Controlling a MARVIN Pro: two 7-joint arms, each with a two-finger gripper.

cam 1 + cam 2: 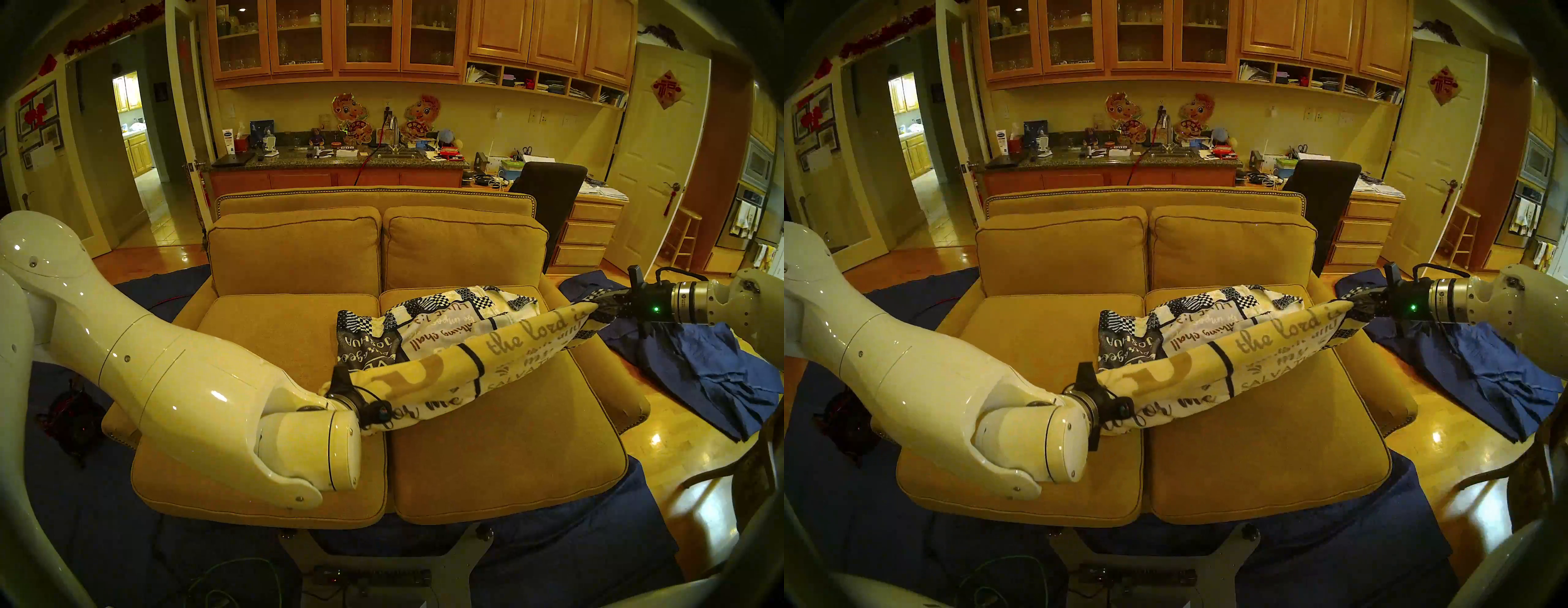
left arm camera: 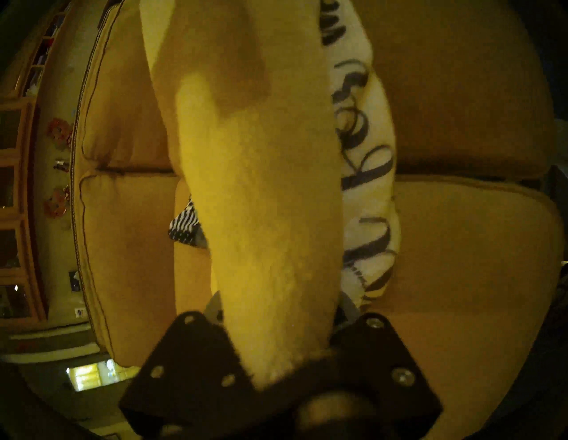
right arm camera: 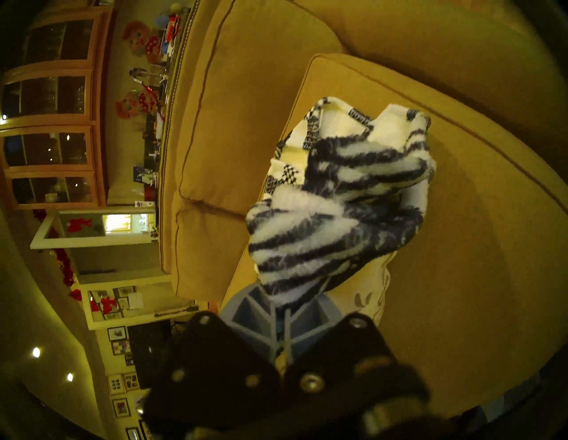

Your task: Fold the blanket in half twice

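You are holding the blanket (image 1: 462,352) stretched between both arms above the right seat of the sofa (image 1: 292,339), and its far part is resting on that cushion. Your left gripper (image 2: 292,362) is clamping the cream end near the middle seam, plush fabric bulging out between its jaws. Your right gripper (image 3: 281,335) is pinching the striped navy-and-white corner tight, out past the sofa's right arm.

Judging by the layers, you are working with cloth that is already doubled at least once: printed panels are lying under the raised band. How many folds are done I cannot tell, because the cloth is bunching into a roll rather than lying flat. What looks left is laying it down squared up and, probably, one more halving.

Around you, a plain dark blue cloth (image 1: 700,373) is lying on the floor beside the right sofa arm, directly under your right hand, so watch that it is not getting snagged. The seat cushions are giving you free room to lay the blanket down.
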